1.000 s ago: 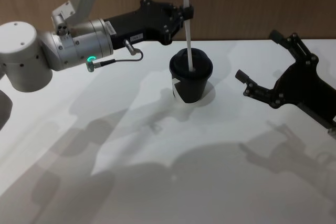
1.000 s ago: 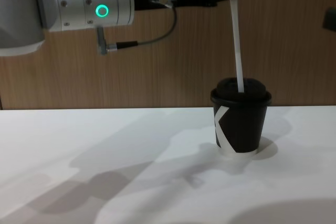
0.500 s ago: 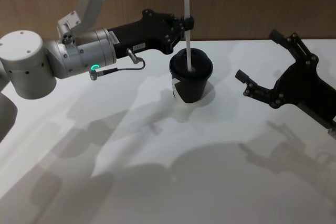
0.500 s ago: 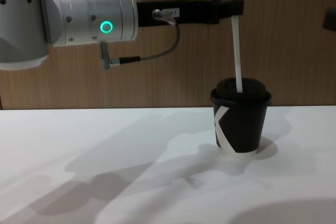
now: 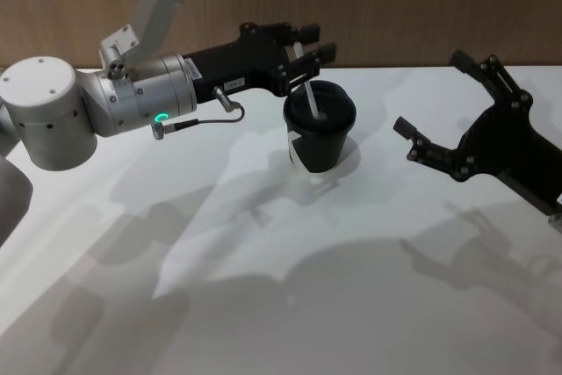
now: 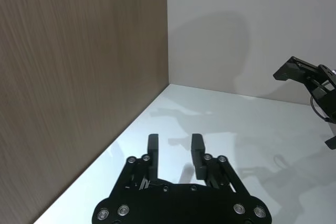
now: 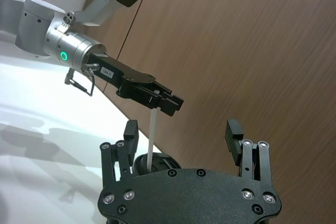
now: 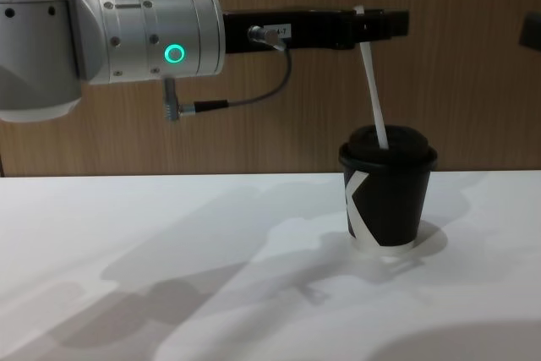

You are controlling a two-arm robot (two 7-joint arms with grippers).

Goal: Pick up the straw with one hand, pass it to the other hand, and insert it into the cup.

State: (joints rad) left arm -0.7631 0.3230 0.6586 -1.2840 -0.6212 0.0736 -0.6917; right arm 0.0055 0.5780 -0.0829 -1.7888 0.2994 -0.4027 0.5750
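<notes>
Partly sunk straw (image 8: 372, 99) in cup (image 8: 388, 192), top between open left end effector (image 5: 314, 48) fingers.

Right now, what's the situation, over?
Left hand open above cup, straw released. Straw in lid, leaning. Right hand open, idle to the side. Nothing in the way.

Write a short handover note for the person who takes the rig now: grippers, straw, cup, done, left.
Left gripper: open, fingers apart, above and behind the cup; the straw's top is at its fingers.
Right gripper: open, holds nothing, over the table to the right of the cup.
Straw: its lower end is in the lid, and it leans toward the left gripper.
Cup: upright on the table, lid on.
Done: pick up, pass, insert.
Left: probably only to draw the left arm back without knocking the straw.
</notes>
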